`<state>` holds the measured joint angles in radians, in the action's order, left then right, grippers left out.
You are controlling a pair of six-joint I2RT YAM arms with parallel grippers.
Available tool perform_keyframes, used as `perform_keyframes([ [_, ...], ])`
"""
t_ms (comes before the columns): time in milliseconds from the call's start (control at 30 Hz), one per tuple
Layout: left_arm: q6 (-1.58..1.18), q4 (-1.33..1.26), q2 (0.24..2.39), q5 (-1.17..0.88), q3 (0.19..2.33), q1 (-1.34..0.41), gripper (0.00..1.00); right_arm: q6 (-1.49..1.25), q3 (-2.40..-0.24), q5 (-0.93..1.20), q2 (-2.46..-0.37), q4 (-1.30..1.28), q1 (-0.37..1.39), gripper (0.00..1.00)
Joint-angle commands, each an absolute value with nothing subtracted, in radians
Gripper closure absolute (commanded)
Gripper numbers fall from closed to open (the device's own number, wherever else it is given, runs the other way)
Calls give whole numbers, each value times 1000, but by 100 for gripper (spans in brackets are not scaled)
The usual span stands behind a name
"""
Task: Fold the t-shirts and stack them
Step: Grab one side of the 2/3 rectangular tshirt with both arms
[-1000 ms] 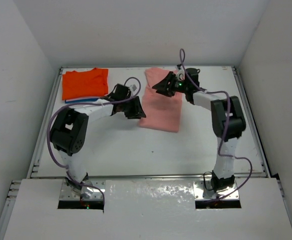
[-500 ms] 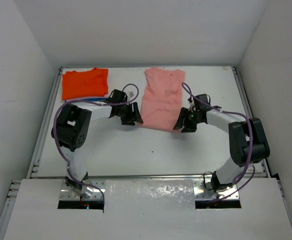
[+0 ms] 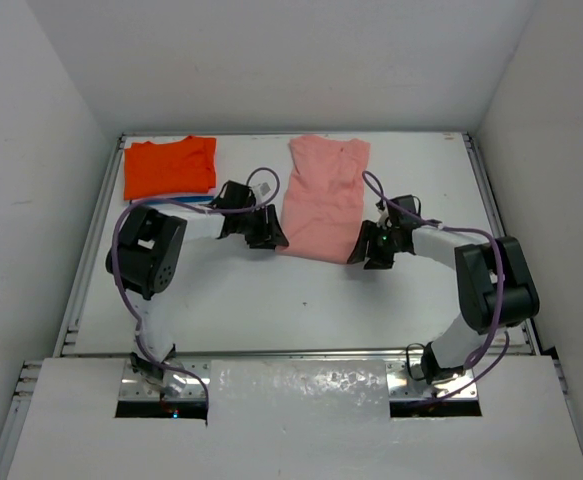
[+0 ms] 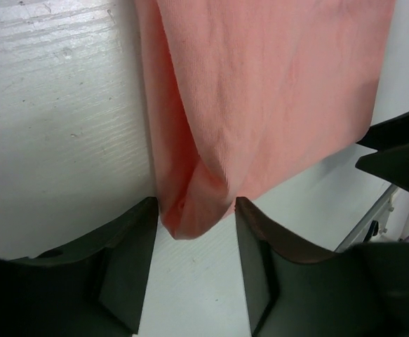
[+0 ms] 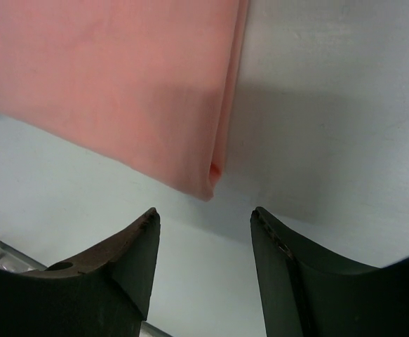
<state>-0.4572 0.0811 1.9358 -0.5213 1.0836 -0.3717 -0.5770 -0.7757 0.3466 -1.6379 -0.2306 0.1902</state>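
Observation:
The pale salmon-pink t-shirt lies folded lengthwise in a long strip on the middle of the table. My left gripper is open at its near left corner, and in the left wrist view the corner sits between the spread fingertips of the gripper. My right gripper is open at the near right corner. In the right wrist view that corner lies just ahead of the open gripper, untouched. The bright orange t-shirt lies folded at the far left, a thin blue edge showing under it.
The white table is walled by a raised rim at left and right, with white walls beyond. Purple cables loop from both arms over the table beside the pink shirt.
My right gripper has left the far end of the pink shirt and swung down to its near right corner. My left gripper has stayed at the near left corner.

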Motion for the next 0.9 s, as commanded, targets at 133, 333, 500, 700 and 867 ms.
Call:
perform_keyframes([
  [133,-494,32,1983,-574,1037,-382,77,-609,-762,357,-1693,-121,187,47],
  [333,-508,18,1967,-563,1015,-396,94,-620,-768,363,-1758,-52,187,56],
  [500,-523,18,1942,-555,996,-396,100,-630,-775,370,-1755,-81,187,100],
  [700,-567,17,1844,-552,927,-403,100,-586,-719,368,-1619,-193,187,100],
  [867,-612,-34,1709,-542,818,-425,100,-549,-652,368,-1476,-267,187,100],
])
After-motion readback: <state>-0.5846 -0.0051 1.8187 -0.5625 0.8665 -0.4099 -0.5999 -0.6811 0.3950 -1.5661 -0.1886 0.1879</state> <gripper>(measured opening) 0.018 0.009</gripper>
